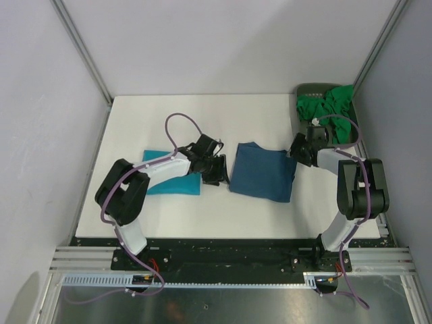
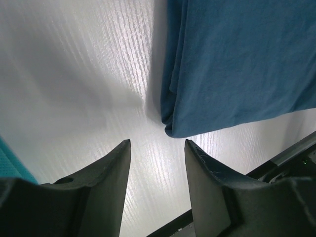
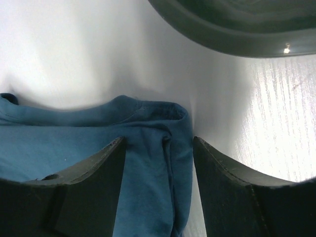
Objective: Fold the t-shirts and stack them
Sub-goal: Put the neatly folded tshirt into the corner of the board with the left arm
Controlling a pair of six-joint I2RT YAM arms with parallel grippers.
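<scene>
A dark steel-blue t-shirt [image 1: 263, 172] lies partly folded in the middle of the table. My left gripper [image 1: 217, 172] is just off its left edge, open over bare table; in the left wrist view the left gripper [image 2: 158, 145] holds nothing and the steel-blue shirt's [image 2: 237, 64] corner lies just ahead of the tips. My right gripper [image 1: 298, 152] is at the shirt's right edge. There the right gripper [image 3: 158, 143] stands open, its fingers straddling a bunched fold of the steel-blue shirt [image 3: 74, 138]. A folded turquoise t-shirt [image 1: 169, 181] lies partly under my left arm. Green t-shirts [image 1: 327, 108] are heaped in the tray.
The dark grey tray [image 1: 304, 91] sits in the far right corner, and the tray's rim [image 3: 232, 34] is close ahead of the right fingers. Grey enclosure walls stand on three sides. The table's front edge and rail run just below the shirts.
</scene>
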